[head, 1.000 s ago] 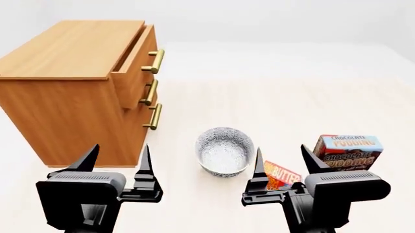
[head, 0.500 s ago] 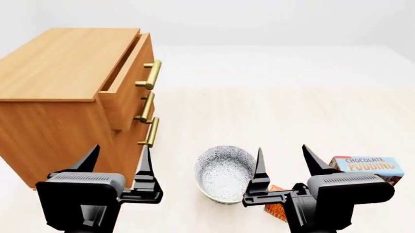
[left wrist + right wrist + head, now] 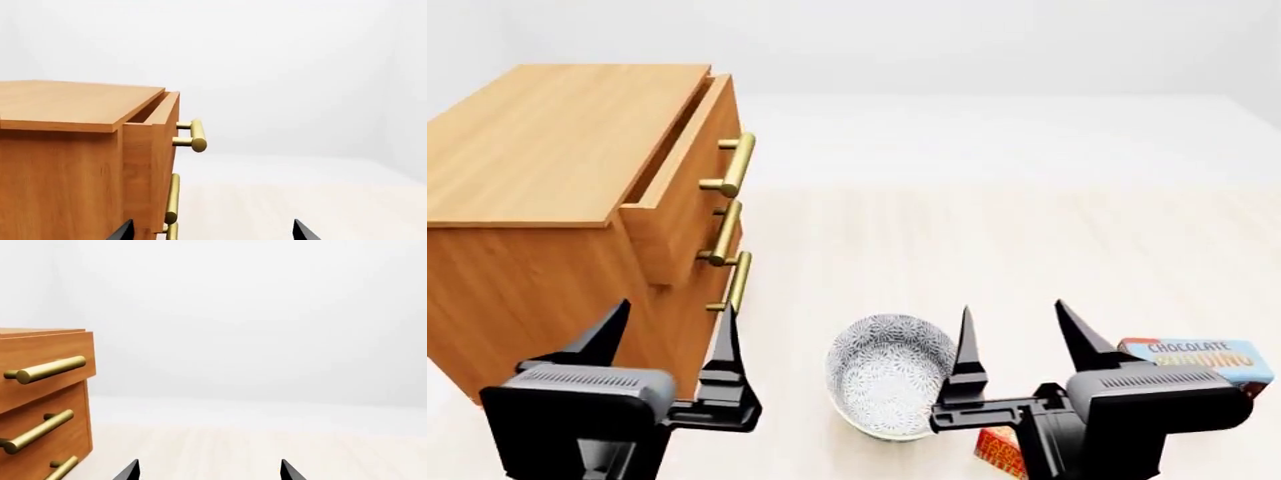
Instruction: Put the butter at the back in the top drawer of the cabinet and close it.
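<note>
Wooden drawer ajar, butter not yet picked up

Both the left gripper [image 3: 667,335] and right gripper [image 3: 1012,335] hang wide, empty. Butter [image 3: 998,452] lies under the right arm beside the bowl [image 3: 888,372]. Top drawer [image 3: 681,185] of the cabinet [image 3: 547,190] stands slightly open; grasping the butter likely comes next

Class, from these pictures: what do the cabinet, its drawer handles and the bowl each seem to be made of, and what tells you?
Cabinet: light-brown wood, matte, with faint grain streaks on top and sides.
Handles: brass-like metal, going by the yellow colour and soft sheen on the round bars.
Bowl: probably glazed ceramic; white with a fine dark speckled pattern. As a render, plastic can't be excluded.
</note>
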